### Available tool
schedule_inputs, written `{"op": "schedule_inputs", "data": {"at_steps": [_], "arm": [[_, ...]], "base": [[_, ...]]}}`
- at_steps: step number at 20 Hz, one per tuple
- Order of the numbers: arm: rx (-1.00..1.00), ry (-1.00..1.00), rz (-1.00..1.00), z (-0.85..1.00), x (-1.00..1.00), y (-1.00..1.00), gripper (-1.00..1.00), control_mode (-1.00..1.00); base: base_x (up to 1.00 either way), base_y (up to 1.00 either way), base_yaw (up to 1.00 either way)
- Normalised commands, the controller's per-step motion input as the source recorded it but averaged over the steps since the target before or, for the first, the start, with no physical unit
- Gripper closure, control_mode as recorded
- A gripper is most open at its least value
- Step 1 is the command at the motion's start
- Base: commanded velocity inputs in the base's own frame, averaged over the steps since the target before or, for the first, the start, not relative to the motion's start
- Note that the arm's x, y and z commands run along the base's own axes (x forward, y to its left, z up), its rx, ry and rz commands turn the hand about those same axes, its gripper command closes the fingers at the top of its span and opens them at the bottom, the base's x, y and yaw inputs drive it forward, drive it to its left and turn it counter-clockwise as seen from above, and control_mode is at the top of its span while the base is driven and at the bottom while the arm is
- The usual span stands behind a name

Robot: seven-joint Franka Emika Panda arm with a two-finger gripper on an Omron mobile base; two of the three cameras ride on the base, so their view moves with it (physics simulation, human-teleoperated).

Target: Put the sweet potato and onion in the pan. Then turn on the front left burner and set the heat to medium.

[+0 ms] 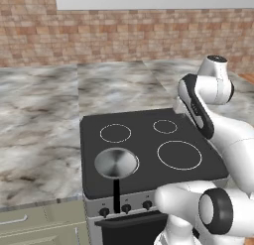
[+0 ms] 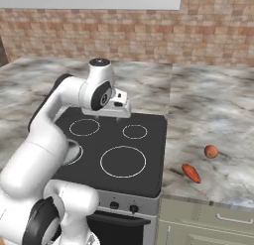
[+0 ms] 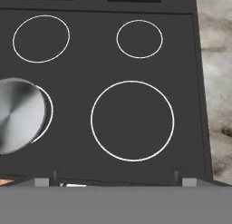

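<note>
Pan (image 1: pixel 116 163): the shiny silver pan is seen on the front left burner (image 3: pixel 46 110) of the black stovetop (image 1: pixel 149 150). Nothing is seen inside it. Its black handle is pointed toward the front edge, over the knobs (image 1: pixel 126 208).
Sweet potato (image 2: pixel 191 173): the long orange-red one is laid on the marble counter (image 2: pixel 218 120), to the right of the stove and near the front edge.
Onion (image 2: pixel 211 151): the round one is set on the same counter, just beside the sweet potato and a little farther back. The two are not touching.
Gripper (image 2: pixel 107 118): it is held up above the back of the stovetop, pointed down. The fingers are spread wide apart and nothing is held.
Other rings: three white circles are drawn on the black glass.
</note>
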Motion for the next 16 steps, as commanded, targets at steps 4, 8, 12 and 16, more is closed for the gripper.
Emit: {"op": "schedule_inputs", "data": {"at_steps": [4,8,12,16], "arm": [[0.00,0.00,0.00,-0.35,0.32,-0.88,-1.00,-1.00],[0.00,0.00,0.00,-0.25,0.24,-0.78,-1.00,-1.00],[0.00,0.02,0.00,-0.16,0.14,-0.55,-1.00,-1.00],[0.00,0.00,0.00,-0.13,0.15,-0.49,-1.00,-1.00]], "base": [[0.00,0.00,0.00],[0.00,0.00,0.00],[0.00,0.00,0.00],[0.00,0.00,0.00]]}}
